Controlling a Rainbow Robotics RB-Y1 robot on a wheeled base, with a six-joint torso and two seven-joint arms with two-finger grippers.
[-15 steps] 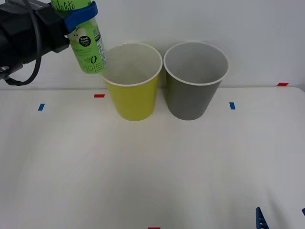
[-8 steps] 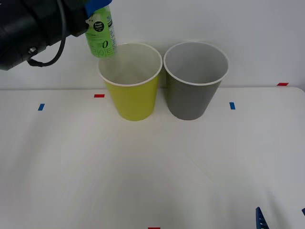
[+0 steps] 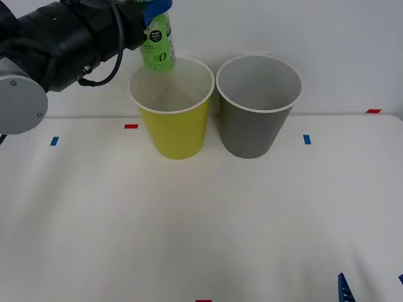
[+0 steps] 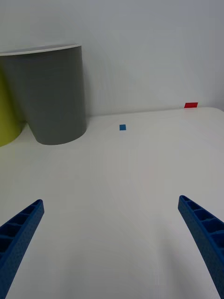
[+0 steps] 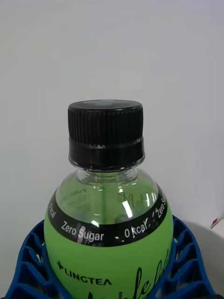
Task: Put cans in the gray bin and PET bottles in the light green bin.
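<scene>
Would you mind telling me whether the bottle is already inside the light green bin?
Not yet. The left gripper holds the bottle above the light green bin's back rim, its bottom end about level with the rim.

The PET bottle (image 5: 108,224) carries a black band around its shoulder, in the lower half of the left wrist frame, reading "Zero Sugar" and "0 kcal". Below it, on the green label, stands "LINGTEA". Front view shows a large "0" on the label (image 3: 162,55).
</scene>
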